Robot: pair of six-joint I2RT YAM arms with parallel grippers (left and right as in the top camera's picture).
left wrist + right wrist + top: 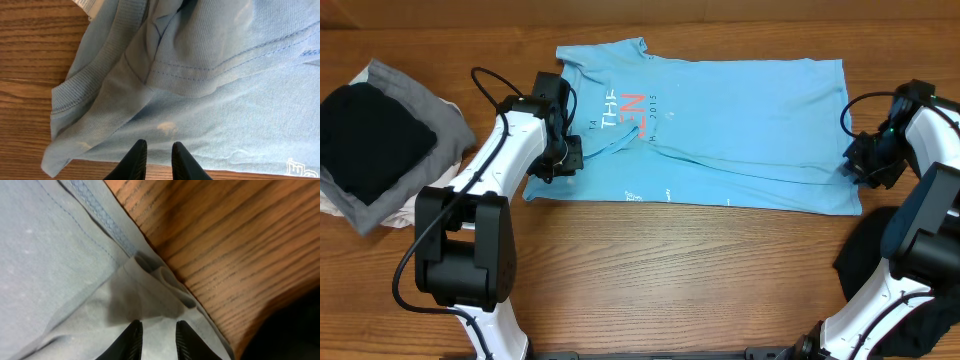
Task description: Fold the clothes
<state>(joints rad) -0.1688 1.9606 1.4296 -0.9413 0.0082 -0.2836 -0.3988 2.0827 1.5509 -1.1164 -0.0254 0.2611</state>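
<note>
Best lifted evenly from both ends: light blue T-shirt [720, 130] spread mid-table, left gripper [158, 159] at its left sleeve, right gripper [158, 339] at the right hem corner, both narrowly parted over cloth, actual hold unclear.

Wood-grain table [670, 270]. Light blue T-shirt [740, 130] spread flat at 12 o'clock, lettering toward its left end. Stack of folded clothes [380, 140] at 9 o'clock, black piece topmost over grey. Black garment [865, 262] at 4 o'clock, partly hidden.
</note>
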